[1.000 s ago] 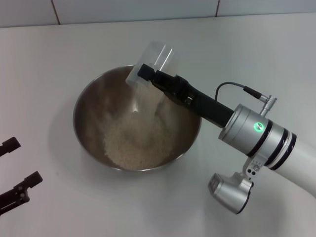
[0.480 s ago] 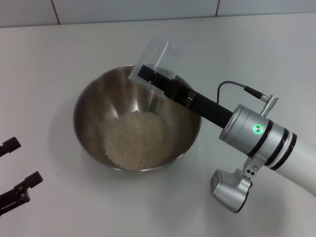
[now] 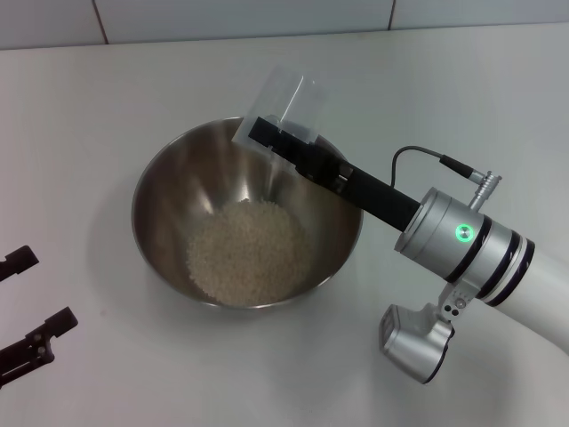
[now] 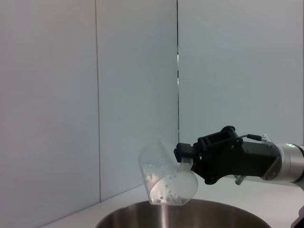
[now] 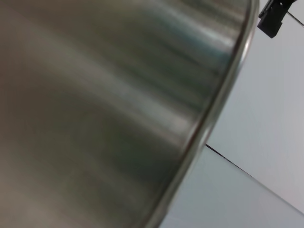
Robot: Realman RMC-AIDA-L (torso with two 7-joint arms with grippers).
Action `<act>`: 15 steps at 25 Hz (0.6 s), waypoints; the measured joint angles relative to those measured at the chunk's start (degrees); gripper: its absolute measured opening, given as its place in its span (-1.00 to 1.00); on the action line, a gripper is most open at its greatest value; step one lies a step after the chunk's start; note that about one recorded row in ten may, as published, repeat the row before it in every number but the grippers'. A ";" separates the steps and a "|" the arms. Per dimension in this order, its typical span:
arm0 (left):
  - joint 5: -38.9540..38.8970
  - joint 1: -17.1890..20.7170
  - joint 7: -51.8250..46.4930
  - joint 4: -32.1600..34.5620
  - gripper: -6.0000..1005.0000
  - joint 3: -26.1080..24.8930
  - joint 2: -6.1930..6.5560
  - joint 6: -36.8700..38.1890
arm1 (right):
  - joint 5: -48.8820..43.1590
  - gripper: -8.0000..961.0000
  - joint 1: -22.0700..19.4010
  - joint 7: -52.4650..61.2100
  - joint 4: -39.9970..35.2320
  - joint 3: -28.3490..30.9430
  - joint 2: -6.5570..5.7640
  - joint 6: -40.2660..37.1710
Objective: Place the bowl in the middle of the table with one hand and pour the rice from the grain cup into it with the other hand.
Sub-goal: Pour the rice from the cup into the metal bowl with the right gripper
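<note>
bowl (image 3: 169, 182): mid-desk (image 3: 89, 107) | rice (image 3: 247, 251): settled heap, stream seen 1.0 s ago ended | grain cup (image 3: 286, 100): tipped over far rim, few grains left | right gripper (image 3: 267, 135): clamping cup | left gripper (image 3: 22, 311): parked, apart | pour near complete

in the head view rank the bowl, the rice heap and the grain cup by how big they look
1. bowl, widest by far.
2. rice heap, covering the bowl's bottom.
3. grain cup, smallest, though held tipped above the rim by the right gripper, nearer the camera.
</note>
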 joint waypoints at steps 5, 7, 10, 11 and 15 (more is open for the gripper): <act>0.00 -0.18 -0.01 0.08 0.58 0.18 -0.01 0.00 | 0.01 -0.95 -0.01 -0.04 0.10 0.00 0.00 -0.01; 0.00 -0.20 -0.01 0.15 0.58 0.22 -0.01 0.00 | 0.01 -0.95 -0.06 -0.05 0.11 0.03 0.00 0.00; 0.00 -0.19 -0.01 0.21 0.58 0.23 -0.01 0.01 | 0.03 -0.95 -0.11 -0.06 0.11 0.09 0.00 -0.07; 0.00 -0.19 -0.01 0.21 0.58 0.23 -0.01 0.00 | 0.04 -0.95 -0.14 -0.07 0.11 0.11 0.02 -0.12; 0.00 -0.18 -0.02 0.11 0.58 0.23 -0.01 0.00 | 0.20 -0.95 -0.37 0.86 0.26 0.45 0.06 -0.30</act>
